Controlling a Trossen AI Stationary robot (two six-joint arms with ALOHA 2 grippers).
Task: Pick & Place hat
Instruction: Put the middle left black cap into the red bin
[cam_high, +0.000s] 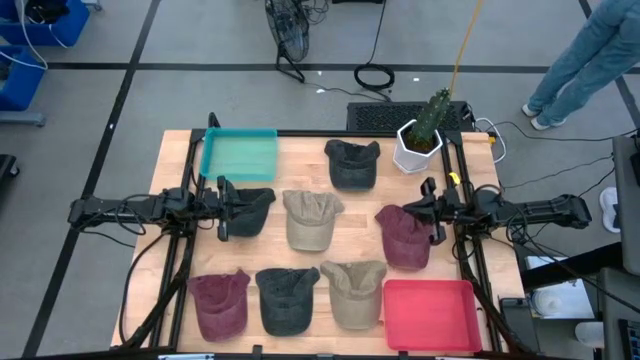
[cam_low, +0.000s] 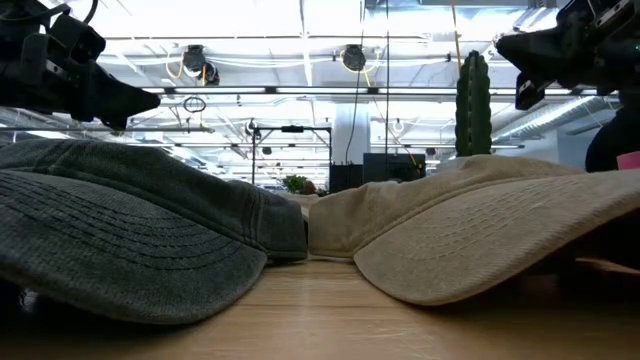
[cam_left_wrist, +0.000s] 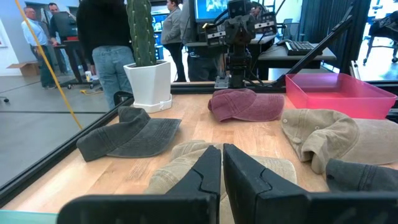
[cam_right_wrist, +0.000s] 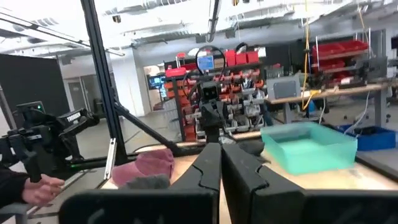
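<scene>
Several caps lie flat on the wooden table: dark grey (cam_high: 352, 163), black (cam_high: 256, 208), beige (cam_high: 310, 218), maroon (cam_high: 405, 235), and along the near edge maroon (cam_high: 220, 303), dark grey (cam_high: 288, 298) and beige (cam_high: 352, 292). My left gripper (cam_high: 232, 209) hovers shut over the black cap's left side, its fingers (cam_left_wrist: 211, 177) pointing toward the table's right. My right gripper (cam_high: 426, 212) hovers shut beside the maroon cap's upper edge, its fingers (cam_right_wrist: 210, 168) pointing left. In the low view both grippers (cam_low: 90, 85) (cam_low: 560, 50) hang well above the caps.
A teal tray (cam_high: 240, 155) sits at the far left corner and a pink-red tray (cam_high: 432, 315) at the near right corner. A cactus in a white pot (cam_high: 420, 140) stands at the far right. Black frame rails run along both table sides. A person (cam_high: 585, 60) stands beyond the table.
</scene>
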